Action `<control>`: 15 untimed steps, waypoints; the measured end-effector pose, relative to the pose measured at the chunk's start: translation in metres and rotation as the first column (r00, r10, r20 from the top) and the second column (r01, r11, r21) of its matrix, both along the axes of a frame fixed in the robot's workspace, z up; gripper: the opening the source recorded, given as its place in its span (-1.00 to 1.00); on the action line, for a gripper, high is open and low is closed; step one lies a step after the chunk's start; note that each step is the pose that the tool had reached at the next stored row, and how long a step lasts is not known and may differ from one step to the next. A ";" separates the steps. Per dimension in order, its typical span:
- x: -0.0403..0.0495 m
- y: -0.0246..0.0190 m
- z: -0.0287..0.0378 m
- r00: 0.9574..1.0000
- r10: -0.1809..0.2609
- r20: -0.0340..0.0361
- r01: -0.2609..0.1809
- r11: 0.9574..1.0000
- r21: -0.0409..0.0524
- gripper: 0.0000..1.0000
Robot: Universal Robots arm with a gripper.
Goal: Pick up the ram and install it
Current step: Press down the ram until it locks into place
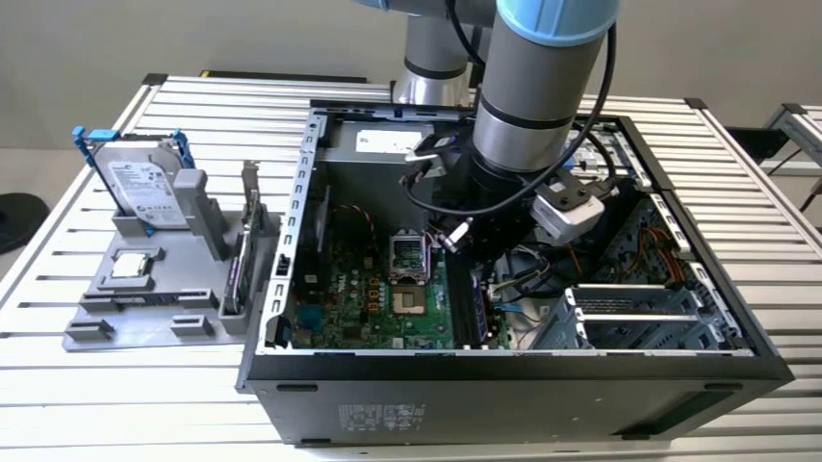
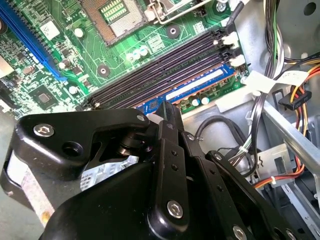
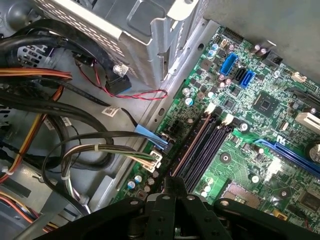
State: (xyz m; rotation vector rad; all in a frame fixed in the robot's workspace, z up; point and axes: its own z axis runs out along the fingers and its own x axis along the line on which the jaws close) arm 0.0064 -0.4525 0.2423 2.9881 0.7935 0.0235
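While your end effector point(image 2: 167, 112) sits low inside the computer case point(image 1: 514, 380), its fingers pinch narrow on the ram point(image 2: 200, 87), edge-down in the memory slot farthest from the CPU socket point(image 2: 112, 12), likely so the stick can seat straight.

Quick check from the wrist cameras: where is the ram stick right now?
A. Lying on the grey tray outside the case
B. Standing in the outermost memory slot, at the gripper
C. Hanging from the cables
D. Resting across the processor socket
B: in the second wrist view the ram with bluish marks stands in the outermost slot, running up to the gripper beside the empty slots.
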 end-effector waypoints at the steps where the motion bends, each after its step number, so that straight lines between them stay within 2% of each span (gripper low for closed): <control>1: 0.0000 0.0000 0.0000 1.000 0.002 0.000 -0.002 1.000 0.000 -1.00; 15: 0.0000 0.0000 -0.0001 1.000 0.024 -0.002 -0.024 1.000 0.000 -1.00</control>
